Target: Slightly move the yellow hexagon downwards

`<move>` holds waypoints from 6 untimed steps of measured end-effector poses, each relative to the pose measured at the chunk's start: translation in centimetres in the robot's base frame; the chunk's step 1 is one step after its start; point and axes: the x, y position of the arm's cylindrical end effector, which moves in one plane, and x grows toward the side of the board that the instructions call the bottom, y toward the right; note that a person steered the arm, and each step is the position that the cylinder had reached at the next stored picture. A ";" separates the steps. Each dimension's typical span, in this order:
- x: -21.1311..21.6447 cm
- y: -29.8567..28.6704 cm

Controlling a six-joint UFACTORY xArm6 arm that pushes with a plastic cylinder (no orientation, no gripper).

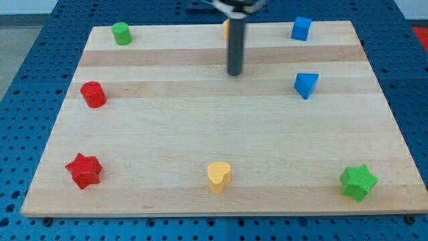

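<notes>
I have no jaws to part or close, only a dark rod; my tip (235,73) rests on the wooden board (200,134). Just above my tip, toward the view's top, the yellow hexagon (227,28) peeks out from behind the rod at the board's top edge, mostly hidden. To my tip's right sit a blue cube (301,28) and a blue triangular block (305,84). Well below my tip lies a yellow heart (219,176).

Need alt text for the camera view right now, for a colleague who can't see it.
My tip rests on the wooden board just below a yellow block at the top edge, mostly hidden behind the rod. Seven other blocks, red, green, blue and yellow, sit scattered near the board's edges.
</notes>
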 end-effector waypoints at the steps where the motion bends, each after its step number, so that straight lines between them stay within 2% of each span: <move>1: -1.7 -7.5; 2: -6.8 -10.8; 3: -12.6 -10.7; 4: -14.8 -9.0; 6: -14.7 2.7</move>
